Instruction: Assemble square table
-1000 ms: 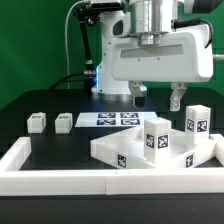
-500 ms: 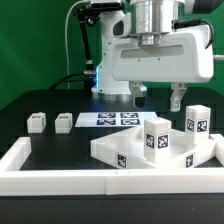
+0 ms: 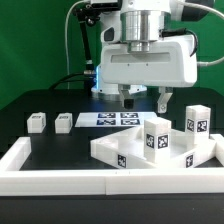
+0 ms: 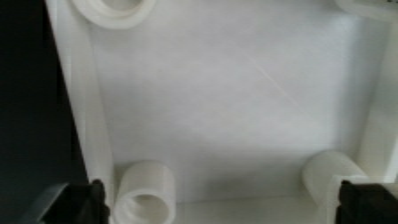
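The tool (image 3: 144, 99), spread wide and holding nothing, hangs above the tabletop slab (image 3: 112, 151) lying at the exterior view's right inside the rim wall (image 3: 60, 180), so an off-line descent could knock an upright leg (image 3: 157, 138) askew.

one white square slab (image 3: 110, 150). four white block legs: two lie off the slab, a loose leg (image 3: 37, 122) and a second loose leg (image 3: 64, 121); two stand on it, an upright leg (image 3: 155, 138) and a second upright leg (image 3: 197, 121). a black-and-white tag shows on each of the four. one marker board (image 3: 110, 118) carrying four tags. one white rim wall (image 3: 55, 180). one black table (image 3: 70, 142). one arm (image 3: 145, 60) with one end effector (image 3: 146, 100) and two fingers (image 3: 166, 100). the wrist view shows at least three rounded white stubs (image 4: 143, 195) on the slab; whether these are legs is unclear.
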Controlling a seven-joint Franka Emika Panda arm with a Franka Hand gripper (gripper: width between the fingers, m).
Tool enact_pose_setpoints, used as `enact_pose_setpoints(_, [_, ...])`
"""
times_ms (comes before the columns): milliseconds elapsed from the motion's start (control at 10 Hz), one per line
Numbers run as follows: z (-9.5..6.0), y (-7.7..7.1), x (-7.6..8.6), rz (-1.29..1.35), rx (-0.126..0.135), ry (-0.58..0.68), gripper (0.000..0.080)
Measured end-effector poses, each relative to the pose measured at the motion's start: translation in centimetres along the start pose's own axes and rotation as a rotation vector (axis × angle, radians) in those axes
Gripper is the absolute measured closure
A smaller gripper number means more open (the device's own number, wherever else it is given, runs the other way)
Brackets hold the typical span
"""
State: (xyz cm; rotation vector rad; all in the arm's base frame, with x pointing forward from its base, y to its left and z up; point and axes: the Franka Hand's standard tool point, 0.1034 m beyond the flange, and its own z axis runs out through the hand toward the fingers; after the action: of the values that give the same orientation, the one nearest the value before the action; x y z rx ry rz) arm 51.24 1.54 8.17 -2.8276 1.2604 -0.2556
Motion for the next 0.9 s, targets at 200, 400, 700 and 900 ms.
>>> enact_pose_setpoints(200, [0.9,1.6,-0.6,-0.02,-0.007,0.02,0.0151])
enact_pose_setpoints(400, [1.5,2.5,-0.9,-0.039,-0.024,0.012,0.0151])
enact_pose_setpoints(700, [1.8,2.7,-1.0,-0.048,-0.028,0.015,0.0151])
enact_pose_setpoints(900, [1.8,2.7,-1.0,-0.05,-0.028,0.014,0.0151])
